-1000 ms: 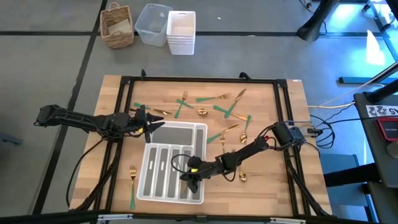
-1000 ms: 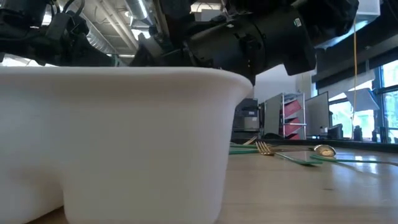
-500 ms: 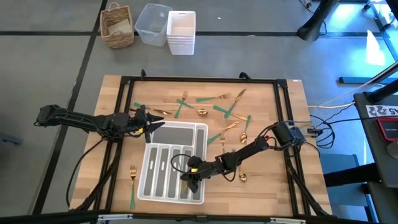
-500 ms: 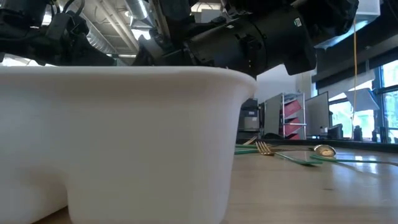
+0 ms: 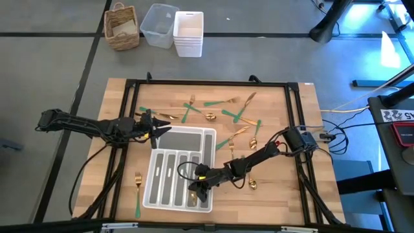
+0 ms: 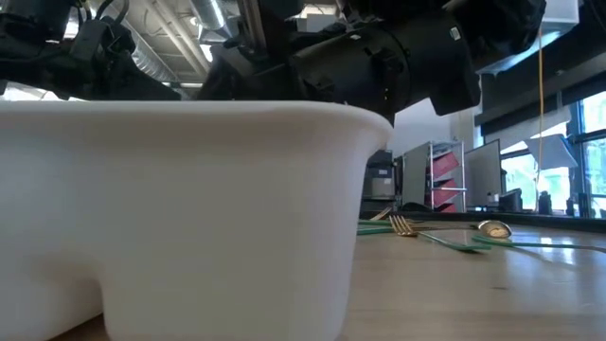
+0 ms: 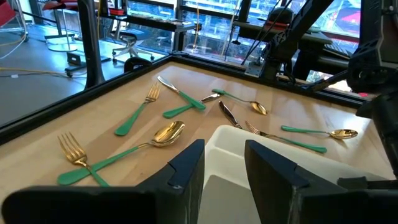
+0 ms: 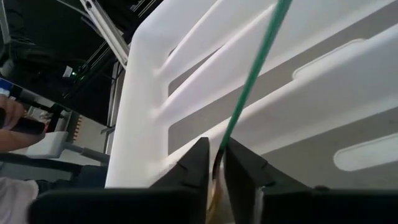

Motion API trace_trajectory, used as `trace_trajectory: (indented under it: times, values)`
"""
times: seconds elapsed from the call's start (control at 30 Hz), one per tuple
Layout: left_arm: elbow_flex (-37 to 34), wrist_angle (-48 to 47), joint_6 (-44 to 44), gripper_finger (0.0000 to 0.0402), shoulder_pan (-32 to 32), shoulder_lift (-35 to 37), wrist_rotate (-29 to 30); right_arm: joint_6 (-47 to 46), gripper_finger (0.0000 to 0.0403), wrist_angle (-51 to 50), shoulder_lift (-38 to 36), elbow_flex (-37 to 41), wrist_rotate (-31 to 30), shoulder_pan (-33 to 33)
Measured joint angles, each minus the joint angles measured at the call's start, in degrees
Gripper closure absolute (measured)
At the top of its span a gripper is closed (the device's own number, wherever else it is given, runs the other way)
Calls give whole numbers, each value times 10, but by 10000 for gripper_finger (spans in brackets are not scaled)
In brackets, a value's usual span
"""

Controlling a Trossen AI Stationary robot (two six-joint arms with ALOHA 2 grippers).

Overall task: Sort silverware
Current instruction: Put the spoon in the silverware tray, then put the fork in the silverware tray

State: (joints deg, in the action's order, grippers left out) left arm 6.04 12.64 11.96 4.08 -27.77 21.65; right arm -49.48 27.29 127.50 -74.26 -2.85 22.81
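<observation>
The fingers (image 8: 198,165) of the right gripper (image 5: 198,188) are pinching a green-handled utensil (image 8: 252,78) over the near right corner of the white tray (image 5: 208,134). The left gripper (image 7: 222,163) is waiting, fingers apart, at the tray's far left corner.

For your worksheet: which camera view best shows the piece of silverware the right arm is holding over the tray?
The right wrist view: the green handle runs out from the right tool, shut on it, above the white organizer tray. The high view shows only that tool at the tray's near right corner; the low view shows tray wall; the left wrist view misses it.
</observation>
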Motion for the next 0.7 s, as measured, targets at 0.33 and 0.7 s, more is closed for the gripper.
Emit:
trace_trajectory:
  times: [0.33, 0.7]
  values:
    - [0, 0, 0, 292, 0, 0, 0, 4, 285, -5, -8, 0, 0, 0]
    - [19, -1, -38, 292, 0, 10, -24, 73, 312, -67, -64, 2, -1, 0]
